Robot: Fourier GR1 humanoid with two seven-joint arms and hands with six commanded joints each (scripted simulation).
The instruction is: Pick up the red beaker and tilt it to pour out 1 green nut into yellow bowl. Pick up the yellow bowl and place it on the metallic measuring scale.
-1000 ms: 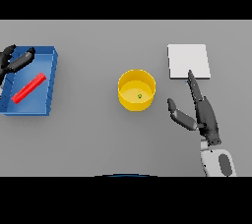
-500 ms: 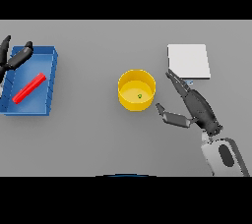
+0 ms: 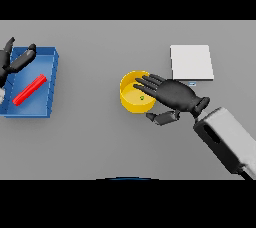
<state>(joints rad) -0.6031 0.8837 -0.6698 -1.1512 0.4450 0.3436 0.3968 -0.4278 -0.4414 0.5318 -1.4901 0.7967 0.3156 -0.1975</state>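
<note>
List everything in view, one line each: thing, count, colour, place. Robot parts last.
yellow bowl: 1, yellow, table centre
green nut: 1, green, inside the yellow bowl
measuring scale: 1, pale metallic grey, table right, beyond the bowl
red beaker: 1, red, lying in the blue tray
blue tray: 1, blue, table left
table: 1, grey
right hand: 1, dark, fingers over the bowl's right rim, thumb beside the bowl's near side
left hand: 1, dark, at the tray's far left corner
</note>
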